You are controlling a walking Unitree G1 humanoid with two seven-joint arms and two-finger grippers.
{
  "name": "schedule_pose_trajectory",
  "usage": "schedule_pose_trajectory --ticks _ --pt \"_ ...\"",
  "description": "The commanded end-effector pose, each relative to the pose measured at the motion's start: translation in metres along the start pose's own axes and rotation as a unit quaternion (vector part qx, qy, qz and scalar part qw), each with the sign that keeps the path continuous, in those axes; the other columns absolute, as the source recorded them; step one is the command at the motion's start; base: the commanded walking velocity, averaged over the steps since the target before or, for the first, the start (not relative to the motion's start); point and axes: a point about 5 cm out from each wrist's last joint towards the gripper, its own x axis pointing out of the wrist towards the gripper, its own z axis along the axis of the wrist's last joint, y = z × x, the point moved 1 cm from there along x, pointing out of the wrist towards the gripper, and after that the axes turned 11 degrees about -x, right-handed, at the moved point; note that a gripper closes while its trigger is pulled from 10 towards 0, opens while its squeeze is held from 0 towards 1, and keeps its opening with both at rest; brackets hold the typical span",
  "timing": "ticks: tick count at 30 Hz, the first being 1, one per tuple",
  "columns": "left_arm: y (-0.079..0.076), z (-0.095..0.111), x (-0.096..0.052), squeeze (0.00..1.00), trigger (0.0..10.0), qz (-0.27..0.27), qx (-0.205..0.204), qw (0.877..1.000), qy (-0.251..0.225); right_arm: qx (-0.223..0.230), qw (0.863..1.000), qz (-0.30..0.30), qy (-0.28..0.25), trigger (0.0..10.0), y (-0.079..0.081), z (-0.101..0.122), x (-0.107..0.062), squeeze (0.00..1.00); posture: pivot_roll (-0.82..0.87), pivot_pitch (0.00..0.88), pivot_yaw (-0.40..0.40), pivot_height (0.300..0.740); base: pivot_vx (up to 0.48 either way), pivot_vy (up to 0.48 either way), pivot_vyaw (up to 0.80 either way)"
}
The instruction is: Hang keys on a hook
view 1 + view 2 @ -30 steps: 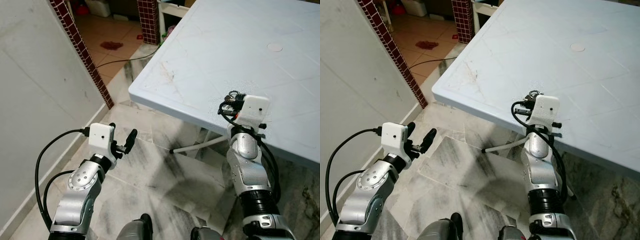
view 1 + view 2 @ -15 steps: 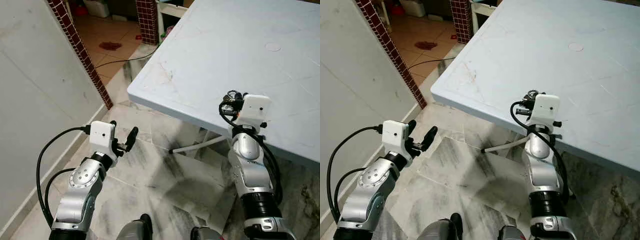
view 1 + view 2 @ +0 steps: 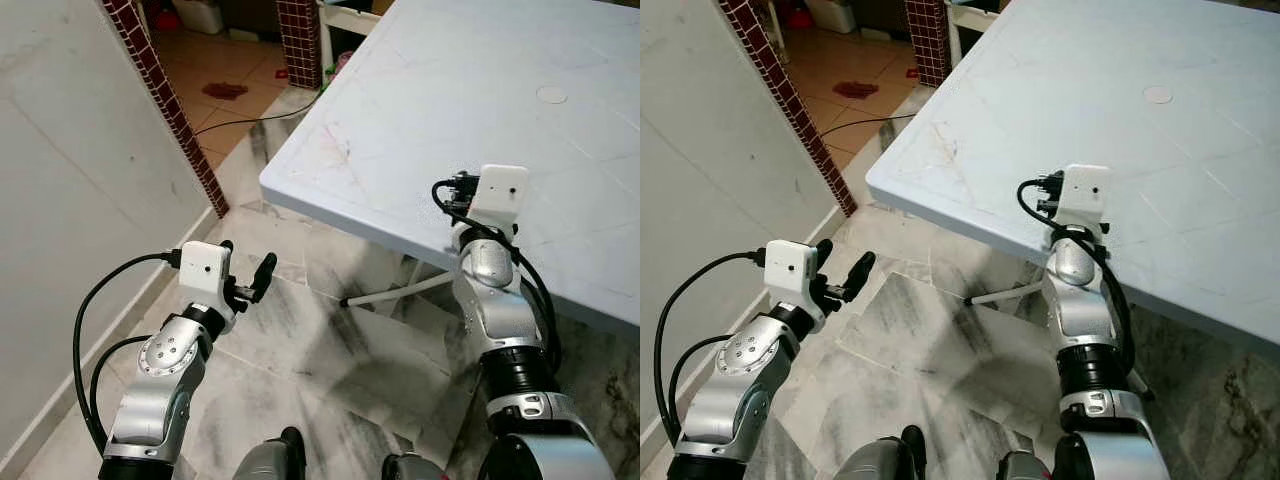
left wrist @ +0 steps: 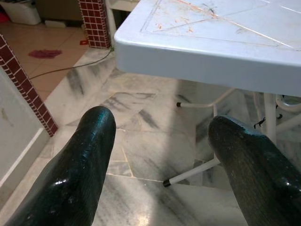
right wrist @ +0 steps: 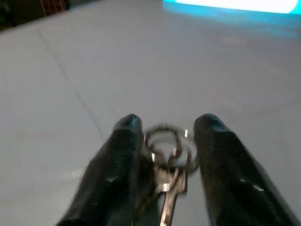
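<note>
A robot looks down at its two silver arms, a white plastic worktop [image 3: 480,90] and a grey marble floor [image 3: 330,340].

The right pincer [image 5: 167,125] reaches over the worktop's near edge, close to its near left corner. In the right wrist view its two black fingers [image 5: 117,160] stand a little apart, with a metal ring of keys [image 5: 168,160] between them. The ring sits at the fingertips and a key blade hangs back between the fingers. The picture is blurred, so the exact contact cannot be told, but the keys appear gripped between the fingers, over the pale worktop surface. From the head views a white camera block [image 3: 497,195] on the right wrist covers this pincer and the keys.

The left pincer [image 3: 245,270] is held out over the floor, well to the left of the worktop and about level with its top. Its fingers are spread wide and hold nothing. In the left wrist view the two fingers [image 4: 84,165] frame the floor, a white worktop leg [image 4: 197,172] and the worktop's rim.

A grey wall [image 3: 70,200] runs along the left. A strip of dark red tiles [image 3: 165,100] edges an opening behind it. A black cable [image 3: 250,120] lies on the floor beyond the worktop's near left corner.
</note>
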Motion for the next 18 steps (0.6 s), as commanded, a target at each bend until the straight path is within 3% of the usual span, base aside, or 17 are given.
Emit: schedule_pose_trajectory --ticks 1,13,14,15,16,18 --pt "0.005 -0.004 -0.004 0.0 10.0 0.013 0.005 1.0 0.009 0.003 1.0 0.005 0.01 10.0 0.003 -0.002 0.0 1.0 0.05 0.21 0.117 0.74 0.0 0.0 0.0" --pt "0.004 -0.005 -0.004 0.0 10.0 0.01 0.005 1.0 0.01 -0.002 0.998 0.027 0.057 10.0 0.005 -0.027 -0.001 1.0 0.05 0.209 0.12 0.74 0.0 0.0 0.0" --pt "0.005 -0.005 -0.004 0.0 10.0 0.011 0.005 1.0 0.01 0.0 0.998 0.027 0.059 0.0 0.004 -0.028 -0.002 0.73 0.05 0.209 0.121 0.74 0.0 0.0 0.0" --pt "0.005 -0.005 -0.004 0.0 10.0 0.011 0.006 1.0 0.01 0.0 0.998 0.026 0.059 0.0 0.003 -0.029 -0.001 0.73 0.05 0.209 0.121 0.74 0.0 0.0 0.0" --pt "0.005 -0.005 -0.005 0.0 10.0 0.011 0.006 1.0 0.01 0.001 0.998 0.025 0.059 0.0 0.002 -0.029 -0.001 0.0 0.05 0.21 0.121 0.74 0.0 0.0 0.0" --pt "0.005 -0.004 -0.005 0.0 10.0 0.011 0.006 1.0 0.01 0.003 0.998 0.024 0.059 0.0 0.002 -0.03 -0.002 0.0 0.05 0.21 0.121 0.74 0.0 0.0 0.0"
